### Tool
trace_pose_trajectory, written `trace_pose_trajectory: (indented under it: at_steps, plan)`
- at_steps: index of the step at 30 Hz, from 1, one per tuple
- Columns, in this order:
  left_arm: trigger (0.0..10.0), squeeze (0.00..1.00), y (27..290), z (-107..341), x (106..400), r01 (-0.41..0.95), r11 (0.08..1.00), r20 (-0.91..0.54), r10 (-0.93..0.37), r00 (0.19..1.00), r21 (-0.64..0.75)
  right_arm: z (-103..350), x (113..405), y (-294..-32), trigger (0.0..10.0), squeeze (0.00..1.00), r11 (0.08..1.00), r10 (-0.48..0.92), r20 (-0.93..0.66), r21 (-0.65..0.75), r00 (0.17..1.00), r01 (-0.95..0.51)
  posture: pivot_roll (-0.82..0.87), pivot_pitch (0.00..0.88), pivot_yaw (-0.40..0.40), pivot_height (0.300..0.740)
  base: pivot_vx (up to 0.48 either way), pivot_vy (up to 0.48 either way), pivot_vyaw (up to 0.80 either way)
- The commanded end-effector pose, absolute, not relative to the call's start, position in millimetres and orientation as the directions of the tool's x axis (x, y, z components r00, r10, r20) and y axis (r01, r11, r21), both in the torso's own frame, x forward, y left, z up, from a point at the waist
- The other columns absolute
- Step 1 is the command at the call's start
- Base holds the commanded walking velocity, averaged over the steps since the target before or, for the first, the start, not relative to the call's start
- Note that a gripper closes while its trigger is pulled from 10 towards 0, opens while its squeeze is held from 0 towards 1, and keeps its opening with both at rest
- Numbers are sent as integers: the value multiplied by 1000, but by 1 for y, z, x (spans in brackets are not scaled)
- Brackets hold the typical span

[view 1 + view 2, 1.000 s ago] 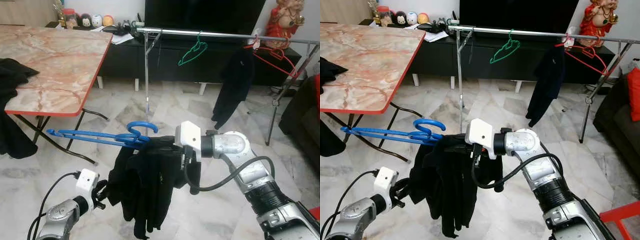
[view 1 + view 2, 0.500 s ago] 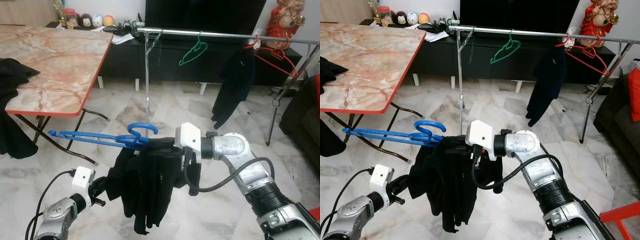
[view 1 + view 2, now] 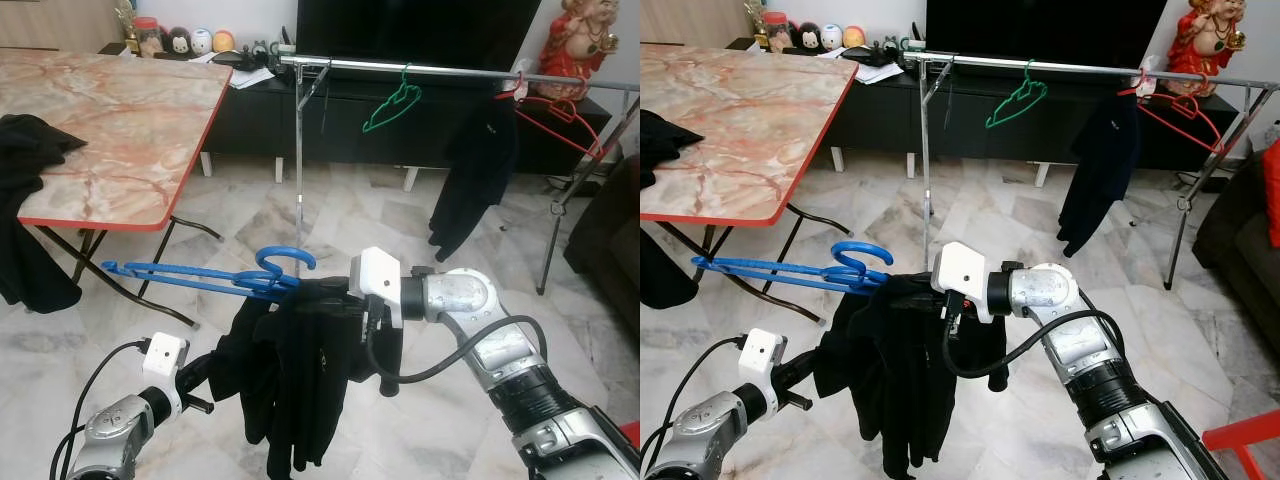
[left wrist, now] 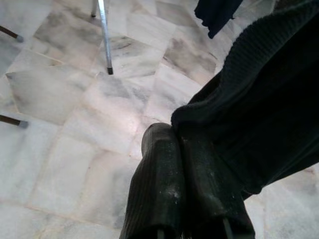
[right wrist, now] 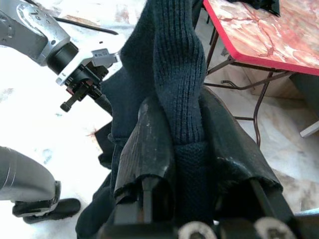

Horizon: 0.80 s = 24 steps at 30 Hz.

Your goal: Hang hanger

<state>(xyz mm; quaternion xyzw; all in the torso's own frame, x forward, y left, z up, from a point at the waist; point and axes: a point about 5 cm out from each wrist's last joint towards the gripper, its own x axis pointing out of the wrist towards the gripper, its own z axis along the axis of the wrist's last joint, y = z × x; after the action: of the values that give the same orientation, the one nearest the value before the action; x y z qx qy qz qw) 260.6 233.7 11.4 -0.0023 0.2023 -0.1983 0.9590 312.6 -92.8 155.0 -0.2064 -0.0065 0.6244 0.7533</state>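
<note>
Right tool (image 5: pixel 184 149) clamped on black sweater (image 3: pixel 300 370) draped over blue hanger (image 3: pixel 200 277); left tool (image 4: pixel 175 149) together, pinching the sweater.

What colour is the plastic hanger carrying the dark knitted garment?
Blue hanger, clearest in the left eye view.

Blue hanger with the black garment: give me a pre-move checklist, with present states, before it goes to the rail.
1. Right pincer clamped on the black knit garment: ok, fabric is pinched between its fingers.
2. Blue hanger threaded in the garment: cannot tell; it lies sideways on top of the bunched cloth.
3. Hanger hook free to catch the rail: ok, the hook stands clear above the cloth.
4. Left pincer out of the way: not ok; it is shut, pinching the garment's edge.
5. Space on the clothes rail: ok, a bare stretch lies between the green hanger and the hanging dark garment.
</note>
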Motion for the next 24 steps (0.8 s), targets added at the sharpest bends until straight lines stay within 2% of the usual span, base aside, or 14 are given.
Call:
trace_pose_trajectory:
  at_steps: [1,4,12,19,22,24]
  plan:
    - [0,0,241,7,257,359,933,-432,-336,837,-32,150,316,-103,0,0,142,920,-298,-349,253,-926,60,0,-79,740,0,0,0]
    - [0,0,247,5,256,324,946,-461,-285,840,6,143,322,-113,0,0,165,882,-360,-366,303,-916,60,0,-79,740,0,0,0]
    - [0,0,257,2,255,255,964,-493,-187,850,75,132,328,-137,0,0,181,804,-467,-398,368,-899,59,0,-78,740,0,0,0]
    - [0,0,261,1,256,217,970,-511,-134,849,107,120,325,-149,0,0,128,766,-548,-382,336,-915,54,0,-74,740,0,0,0]
    - [0,0,263,1,258,204,971,-514,-114,850,122,107,319,-156,0,0,102,754,-592,-321,284,-942,59,0,-75,740,0,0,0]
    - [0,0,263,2,258,199,972,-514,-108,851,124,105,318,-158,0,0,89,742,-610,-321,277,-943,59,0,-75,740,0,0,0]
